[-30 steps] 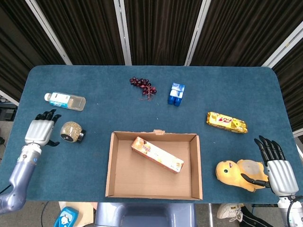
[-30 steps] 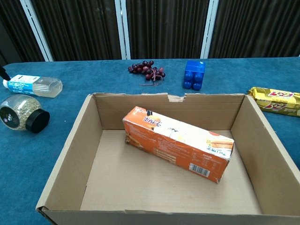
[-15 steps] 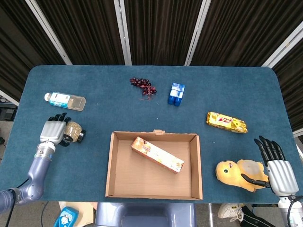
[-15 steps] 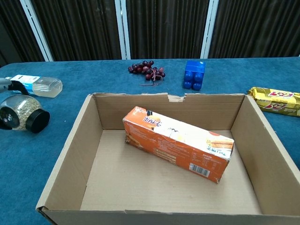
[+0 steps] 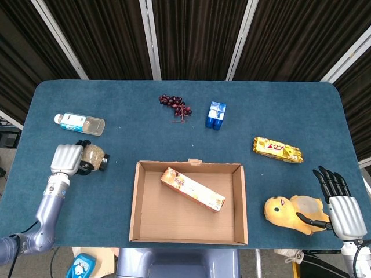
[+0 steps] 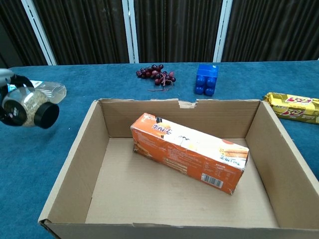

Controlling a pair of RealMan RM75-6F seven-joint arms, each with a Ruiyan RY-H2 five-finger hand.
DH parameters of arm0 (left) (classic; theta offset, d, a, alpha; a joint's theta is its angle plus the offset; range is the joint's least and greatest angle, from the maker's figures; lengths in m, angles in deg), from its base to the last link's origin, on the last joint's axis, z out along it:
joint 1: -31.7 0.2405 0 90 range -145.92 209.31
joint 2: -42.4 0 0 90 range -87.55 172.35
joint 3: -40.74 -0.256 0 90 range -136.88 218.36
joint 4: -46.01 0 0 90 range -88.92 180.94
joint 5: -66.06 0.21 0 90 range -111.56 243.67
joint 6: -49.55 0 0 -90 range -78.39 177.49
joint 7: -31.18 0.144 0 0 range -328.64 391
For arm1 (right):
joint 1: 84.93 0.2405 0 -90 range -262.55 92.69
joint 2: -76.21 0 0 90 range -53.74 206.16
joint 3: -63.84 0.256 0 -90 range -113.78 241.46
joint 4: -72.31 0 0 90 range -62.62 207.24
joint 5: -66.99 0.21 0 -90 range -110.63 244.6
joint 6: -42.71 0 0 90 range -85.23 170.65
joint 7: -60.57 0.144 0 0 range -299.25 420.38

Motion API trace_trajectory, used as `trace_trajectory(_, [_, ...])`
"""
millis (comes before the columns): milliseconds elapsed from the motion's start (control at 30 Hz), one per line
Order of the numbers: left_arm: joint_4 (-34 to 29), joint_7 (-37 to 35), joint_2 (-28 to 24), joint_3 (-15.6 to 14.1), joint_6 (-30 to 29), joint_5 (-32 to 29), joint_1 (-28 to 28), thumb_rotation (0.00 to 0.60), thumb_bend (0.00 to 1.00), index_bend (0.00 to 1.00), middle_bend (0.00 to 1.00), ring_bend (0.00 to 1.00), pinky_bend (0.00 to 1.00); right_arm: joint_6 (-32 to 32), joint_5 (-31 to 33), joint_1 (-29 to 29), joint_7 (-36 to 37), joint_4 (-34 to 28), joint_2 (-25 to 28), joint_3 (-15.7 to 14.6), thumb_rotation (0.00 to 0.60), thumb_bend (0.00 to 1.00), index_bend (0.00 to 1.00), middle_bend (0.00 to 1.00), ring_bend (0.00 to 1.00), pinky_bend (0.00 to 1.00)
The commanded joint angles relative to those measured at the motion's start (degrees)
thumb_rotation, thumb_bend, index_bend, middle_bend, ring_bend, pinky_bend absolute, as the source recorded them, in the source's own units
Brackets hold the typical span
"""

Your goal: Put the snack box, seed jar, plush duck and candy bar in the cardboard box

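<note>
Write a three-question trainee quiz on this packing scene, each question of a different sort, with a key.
1. True or false: the orange rectangular snack box lies inside the open brown cardboard box.
2. What does the left hand hold? A) clear plastic bottle B) glass seed jar with black lid C) purple grapes
3. Fill in: the right hand rests beside the yellow plush ____.

Key: 1 true. 2 B, the glass seed jar with black lid. 3 duck.
</note>
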Motion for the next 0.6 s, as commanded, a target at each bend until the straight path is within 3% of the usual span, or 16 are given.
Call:
trace_trajectory(33, [-5.40,-1.94,-4.04,1.92,-2.56,2.49,0.68,0.600,0.56,0.67,0.52,0.49,0.49,0.00,-0.02,-0.01,-0.04,-0.04,0.01,-0.02,0.600,0.04,0.00,0.00,0.00,0.00])
trace_trajectory(367, [-23.74,-6.39,-11.77,5.47,-6.06,10.42,1.09,0.600,0.56,0.67,0.52,0.49,0.49,0.03,-0.05,0.05,-0.17,-0.03,-0.05,0.10,0.600,0.04,0.00,0.00,0.00,0.00])
trace_trajectory(600, [-32.26,-4.84,-8.72,2.65,-5.72,20.09,0.09,0.600,0.54,0.64,0.49,0.46,0.48,-0.05,-0.12,0.05,-0.19,-0.01,-0.01,0.01,0.600,0.04,0.00,0.00,0.00,0.00])
